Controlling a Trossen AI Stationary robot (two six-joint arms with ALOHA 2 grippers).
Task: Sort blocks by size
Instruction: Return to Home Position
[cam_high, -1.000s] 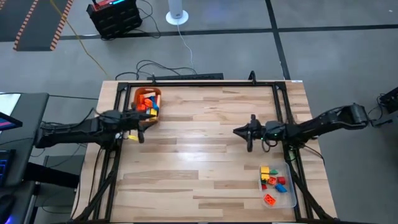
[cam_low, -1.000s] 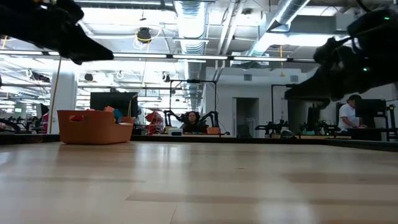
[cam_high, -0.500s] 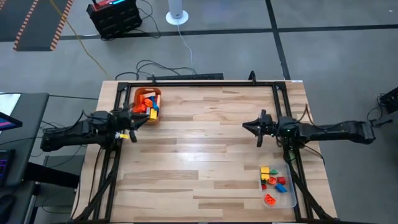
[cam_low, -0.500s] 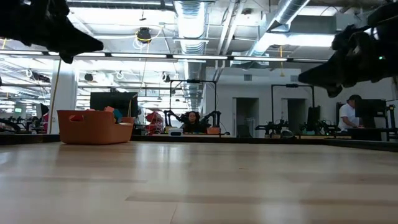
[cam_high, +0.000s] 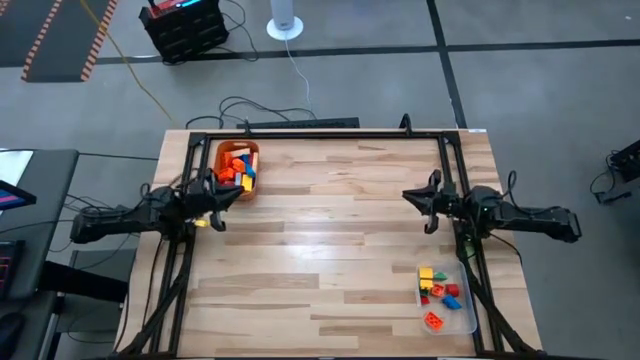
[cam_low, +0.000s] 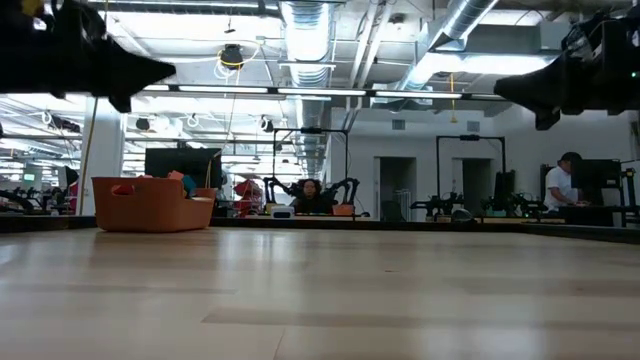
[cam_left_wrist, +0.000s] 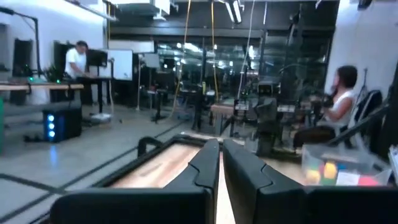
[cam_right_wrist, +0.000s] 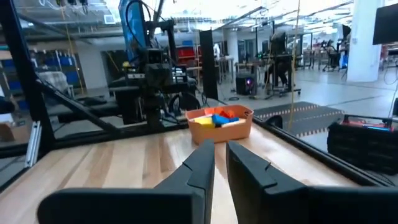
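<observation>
Several blocks (cam_high: 238, 166) in orange, blue and red lie in the orange bin (cam_high: 221, 150) at the table's far left; the bin also shows in the low view (cam_low: 150, 205) and the right wrist view (cam_right_wrist: 219, 129). Several small blocks (cam_high: 438, 288) in yellow, red, green and blue lie in the clear tray (cam_high: 468, 318) at the near right, which also shows in the left wrist view (cam_left_wrist: 339, 163). My left gripper (cam_high: 218, 196) hangs shut and empty just near of the bin. My right gripper (cam_high: 410, 195) hangs part open and empty at the table's right, far of the tray.
A black frame (cam_high: 320, 132) runs around the tabletop. The bare wood (cam_high: 320, 230) lies between the two grippers. People sit and stand in the room beyond the table.
My right gripper has drawn back toward the table's right edge and risen as its arm folds in. My left gripper has drawn back a little toward the left edge. Both stay empty. The blocks have kept still.
</observation>
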